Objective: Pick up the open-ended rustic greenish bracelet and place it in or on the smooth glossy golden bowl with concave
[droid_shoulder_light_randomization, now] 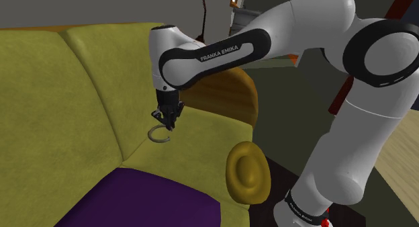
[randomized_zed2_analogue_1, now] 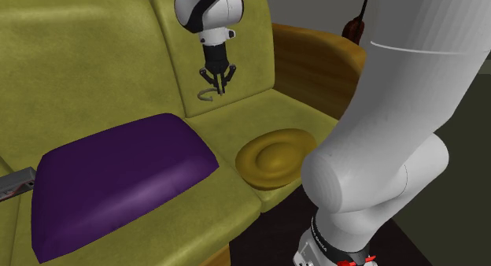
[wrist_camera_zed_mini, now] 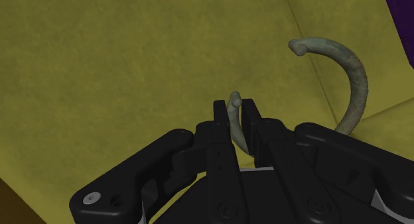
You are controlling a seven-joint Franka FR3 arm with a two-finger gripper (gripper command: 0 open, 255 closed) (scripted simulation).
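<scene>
The grey-green open-ended bracelet (droid_shoulder_light_randomization: pixel 160 135) hangs from my black gripper (droid_shoulder_light_randomization: pixel 168 121), a little above the olive sofa seat near the backrest. In the wrist view the fingers (wrist_camera_zed_mini: pixel 221 120) are shut on one end of the bracelet (wrist_camera_zed_mini: pixel 351 73), and its arc curves away beyond them. The second exterior view has the bracelet (randomized_zed2_analogue_1: pixel 207 94) dangling under the gripper (randomized_zed2_analogue_1: pixel 218 83) in front of the backrest. A golden bowl (droid_shoulder_light_randomization: pixel 246 170) with a concave middle lies on the seat's front corner, also seen as the bowl (randomized_zed2_analogue_1: pixel 277 157) near the arm's base.
A purple cushion (randomized_zed2_analogue_1: pixel 118 178) lies on the sofa seat (droid_shoulder_light_randomization: pixel 195 155) beside the bowl. A brown armrest (droid_shoulder_light_randomization: pixel 225 95) closes the sofa's end behind the gripper. The olive backrest (randomized_zed2_analogue_1: pixel 86 60) rises close behind the bracelet. The arm's white base (randomized_zed2_analogue_1: pixel 393 170) stands by the sofa's front.
</scene>
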